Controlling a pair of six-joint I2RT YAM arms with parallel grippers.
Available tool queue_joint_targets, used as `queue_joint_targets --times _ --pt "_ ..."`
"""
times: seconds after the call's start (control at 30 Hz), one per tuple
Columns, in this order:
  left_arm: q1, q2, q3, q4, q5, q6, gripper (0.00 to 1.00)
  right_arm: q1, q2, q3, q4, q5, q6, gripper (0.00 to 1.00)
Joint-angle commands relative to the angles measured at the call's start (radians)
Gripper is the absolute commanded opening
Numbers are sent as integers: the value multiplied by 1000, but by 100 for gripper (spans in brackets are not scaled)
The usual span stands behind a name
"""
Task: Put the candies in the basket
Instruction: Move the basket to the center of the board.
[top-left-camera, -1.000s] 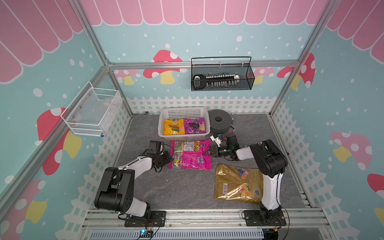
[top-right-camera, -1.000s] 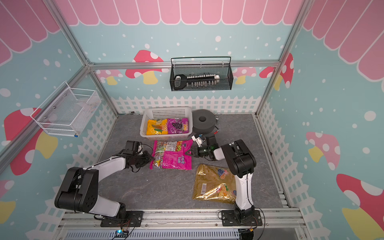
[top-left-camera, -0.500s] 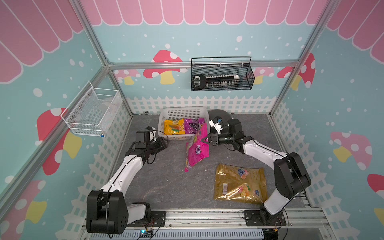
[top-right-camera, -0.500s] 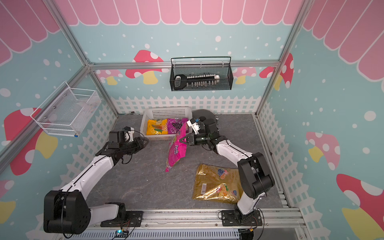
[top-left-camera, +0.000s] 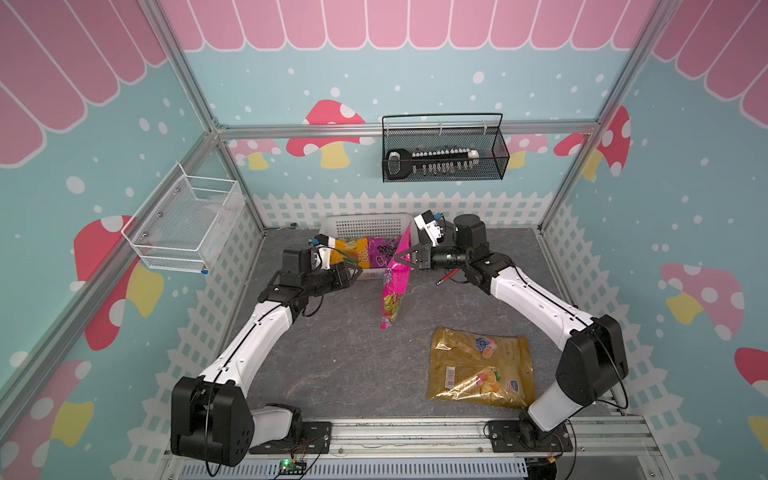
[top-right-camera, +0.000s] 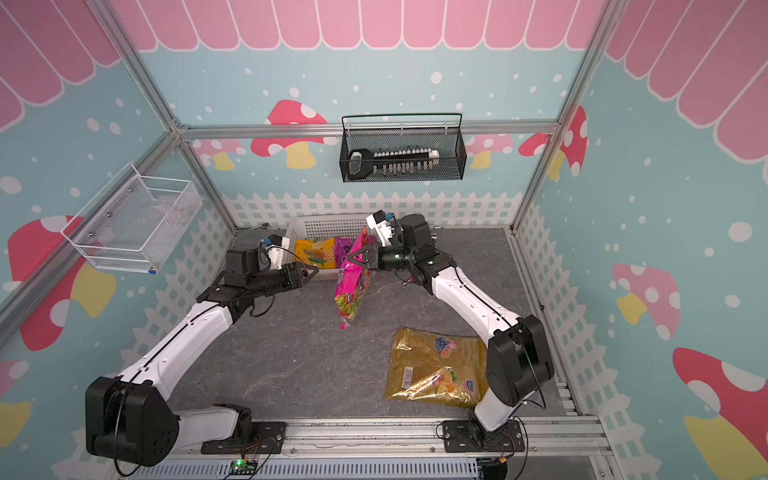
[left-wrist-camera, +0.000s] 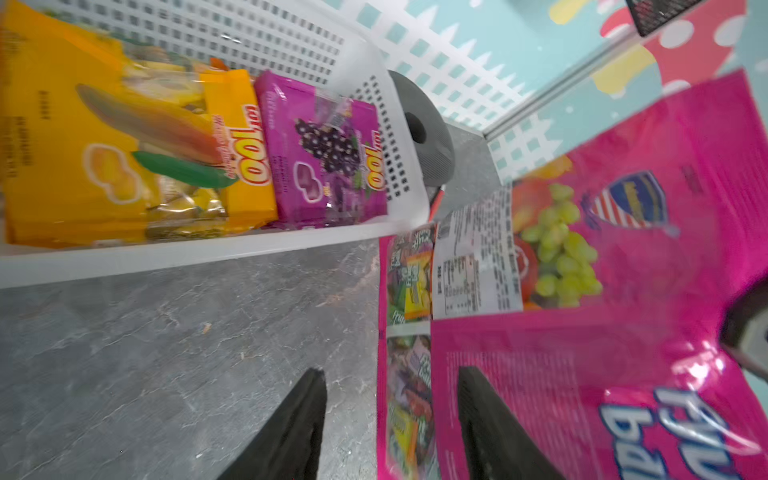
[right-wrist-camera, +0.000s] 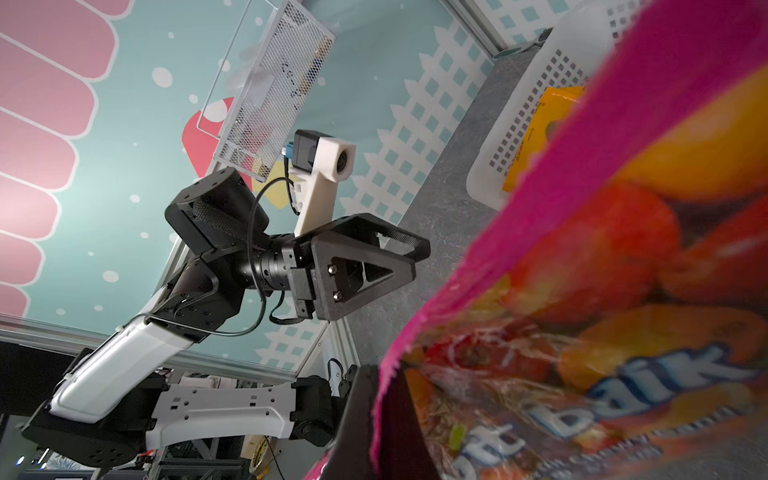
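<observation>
- Magenta candy bag (top-left-camera: 394, 286) (top-right-camera: 351, 291) hangs edge-on in both top views. Its long axis is steeply tilted, with the upper end beside the right near corner of the basket (top-left-camera: 365, 217) and the lower end toward the table's front. We cannot tell whether the lower end touches the grey mat (top-left-camera: 340, 365).
- We see the right gripper (top-left-camera: 400, 261) (top-right-camera: 353, 259) clamped on the bag's side edge, in its upper half.
- We see the left gripper (top-left-camera: 356, 272) (left-wrist-camera: 390, 376) with jaws apart and nothing between them, near the bag's labelled back face but not touching it.
- Inside the basket, the orange-yellow "100" bag (left-wrist-camera: 104, 158) and the purple grape "100" bag (left-wrist-camera: 328, 158) lie side by side.
- We find the gold fruit bag (top-left-camera: 482, 365) flat on the mat, well apart from the basket.
</observation>
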Motion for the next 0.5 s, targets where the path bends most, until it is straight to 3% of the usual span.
queue_joint_targets --times 0.0,0.17,0.27,0.47 --pt "7 33 19 2 -252 -61 58 14 -30 70 69 -2 -41 0" --pt "11 132 74 8 -437 -129 70 15 -58 100 39 10 -60 0" --pt "39 201 107 8 -513 -166 84 14 -90 99 16 51 -93 0" --pt "160 400 200 30 -390 -169 86 13 -141 96 -17 123 -140 0"
